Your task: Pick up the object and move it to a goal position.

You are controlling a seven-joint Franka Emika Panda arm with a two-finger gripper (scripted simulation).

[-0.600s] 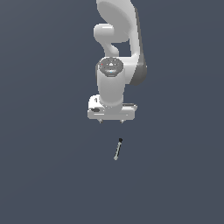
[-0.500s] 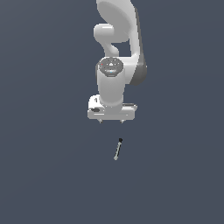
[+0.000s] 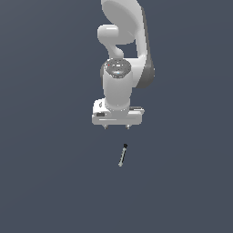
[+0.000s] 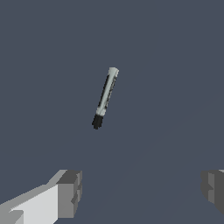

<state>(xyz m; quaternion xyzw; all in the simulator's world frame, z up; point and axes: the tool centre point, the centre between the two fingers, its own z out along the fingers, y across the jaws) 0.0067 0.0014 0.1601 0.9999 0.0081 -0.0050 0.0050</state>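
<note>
The arm has moved slightly since earlier: gripper (image 3: 117, 126) hovers with jaws wide apart, near thin grey rod (image 3: 122, 155) lying on dark surface (image 3: 54, 182)

No readable text or markings.

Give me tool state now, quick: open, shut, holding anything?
Tool: open, fingers spread wide, holding nothing; the grey rod lies apart from it on the floor.
</note>
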